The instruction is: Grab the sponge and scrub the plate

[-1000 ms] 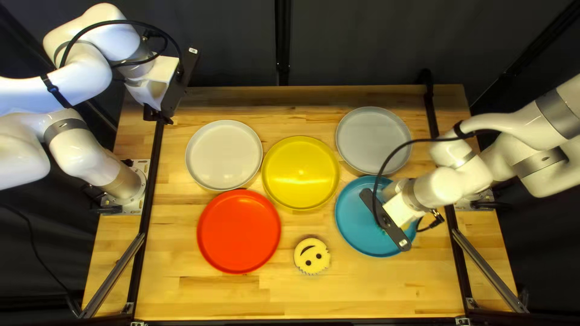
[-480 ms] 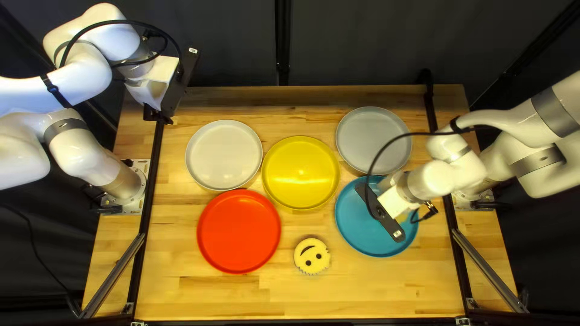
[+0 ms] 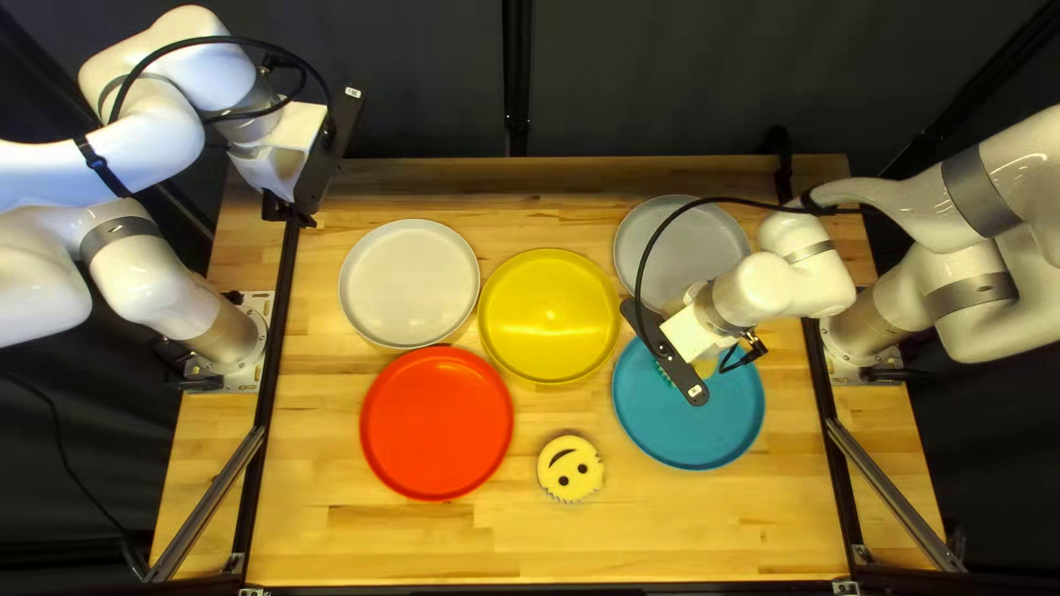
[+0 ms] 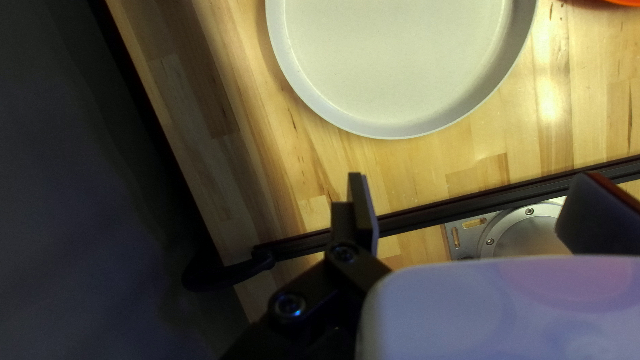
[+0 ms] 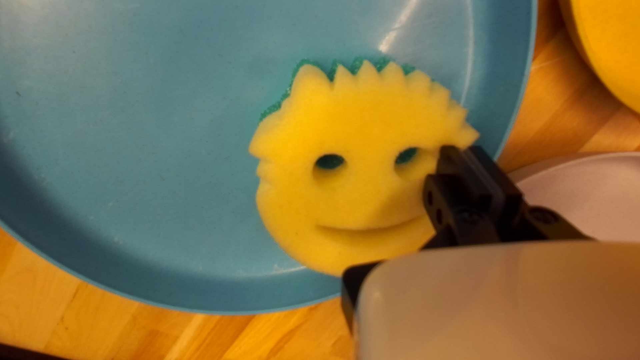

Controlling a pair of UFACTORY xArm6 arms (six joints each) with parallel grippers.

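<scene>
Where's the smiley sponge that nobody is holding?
In the top left view, the loose smiley sponge lies on the bare wood, between the red plate and the blue plate, nearer the front than the yellow plate.

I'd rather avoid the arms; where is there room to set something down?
Widest: the bare wood along the near edge, before the red plate, loose sponge and blue plate. Another patch lies beyond the yellow plate, between the off-white plate and grey plate. Crowded: the blue and grey plates under the right arm, with the other sponge over the blue one.
</scene>
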